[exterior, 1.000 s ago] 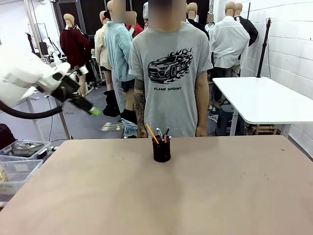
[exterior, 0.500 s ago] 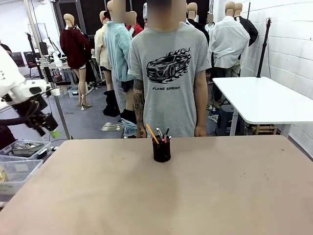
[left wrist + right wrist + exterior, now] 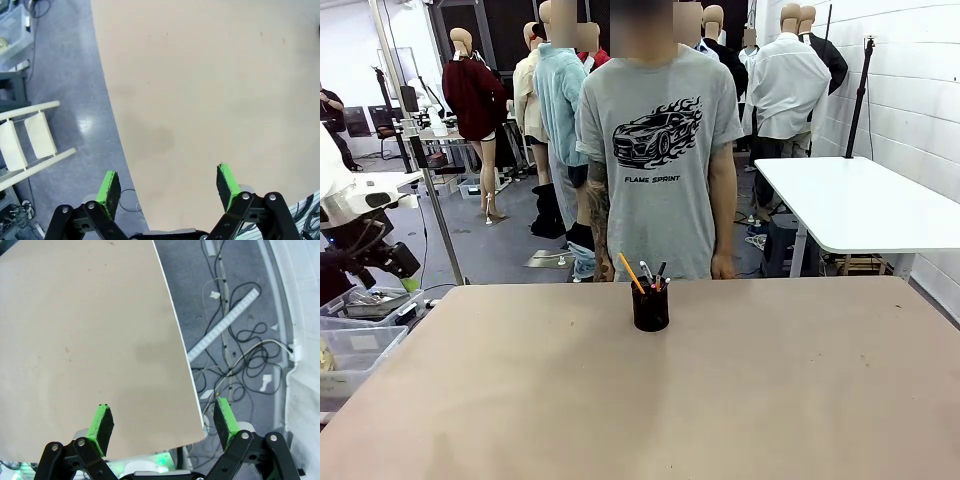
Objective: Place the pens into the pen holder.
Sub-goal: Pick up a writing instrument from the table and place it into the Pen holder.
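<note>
The black pen holder (image 3: pixel 650 306) stands on the tan table (image 3: pixel 640 400) near its far edge, in front of a person in a grey shirt. The pens (image 3: pixel 646 274) stick up out of it: an orange one leaning left and several more beside it. My left gripper (image 3: pixel 395 262) is off the table's left side, far from the holder. In the left wrist view that gripper (image 3: pixel 169 185) is open and empty above the table's edge (image 3: pixel 112 120). My right gripper (image 3: pixel 164 421) is open and empty too, above another table edge (image 3: pixel 177 345).
Clear plastic bins (image 3: pixel 355 330) sit on the floor left of the table. A white table (image 3: pixel 860 205) stands at the back right. Cables (image 3: pixel 235 355) lie on the floor beyond the right edge. A white folding frame (image 3: pixel 27 145) stands on the floor by the left edge.
My left arm has pulled back from high over the left side down and out to the far left edge, and its gripper has opened wider. The pens and holder stayed put.
</note>
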